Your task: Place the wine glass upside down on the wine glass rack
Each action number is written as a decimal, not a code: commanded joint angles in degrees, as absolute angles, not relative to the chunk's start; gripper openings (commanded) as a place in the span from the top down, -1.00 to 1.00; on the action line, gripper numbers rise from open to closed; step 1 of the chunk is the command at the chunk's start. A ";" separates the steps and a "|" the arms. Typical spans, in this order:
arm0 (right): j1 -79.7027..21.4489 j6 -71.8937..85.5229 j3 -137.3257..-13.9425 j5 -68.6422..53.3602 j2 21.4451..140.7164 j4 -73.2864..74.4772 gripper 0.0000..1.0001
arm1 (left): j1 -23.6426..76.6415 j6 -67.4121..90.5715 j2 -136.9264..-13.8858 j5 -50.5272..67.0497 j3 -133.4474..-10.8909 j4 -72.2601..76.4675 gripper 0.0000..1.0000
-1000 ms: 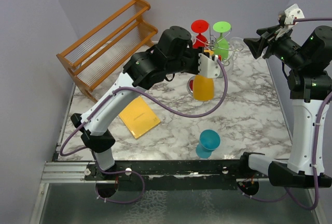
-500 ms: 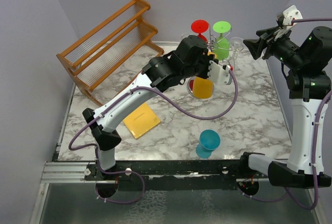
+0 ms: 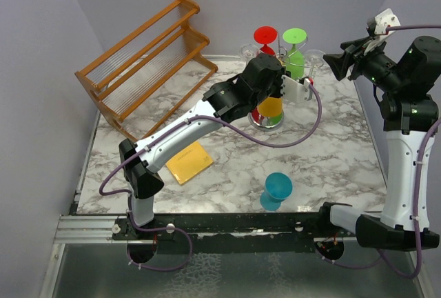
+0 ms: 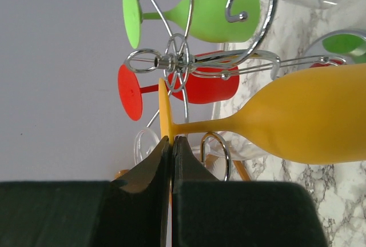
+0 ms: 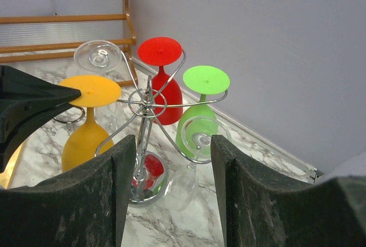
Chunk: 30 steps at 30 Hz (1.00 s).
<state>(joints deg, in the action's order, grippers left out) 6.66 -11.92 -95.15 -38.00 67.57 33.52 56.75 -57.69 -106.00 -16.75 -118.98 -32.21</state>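
Left gripper (image 4: pixel 171 141) was clamped on the rim of the foot of the yellow wine glass (image 4: pixel 309 115), with its fingers pressed together on that thin disc. Over the preceding second I had watched the left arm lower the glass and shift it a little beside the rack. It now stood at the wine glass rack (image 5: pixel 146 101), bowl down and foot up, level with the hub. In the right wrist view the stem lay just beside 1 scroll-ended wire arm. I could not tell whether the foot rested on the wire yet. 1 red glass (image 5: pixel 163 95) and 1 green glass (image 5: pixel 200 115) already hung close by. My judgement was that transport was finished and seating remained. Release would be safe only once the wire carried the foot. Right gripper (image 5: pixel 171 144) was held off to the side, jaws apart, holding nothing.
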 commanded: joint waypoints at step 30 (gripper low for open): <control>8.04 -12.61 -94.22 -38.58 65.92 34.12 -0.15 | 57.02 -55.84 -102.60 -27.62 -115.89 -26.77 1.00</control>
<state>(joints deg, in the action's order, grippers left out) 7.60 -11.97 -94.48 -38.41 66.87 33.52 56.75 -57.06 -105.89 -25.12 -115.61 -27.62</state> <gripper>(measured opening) 0.562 0.021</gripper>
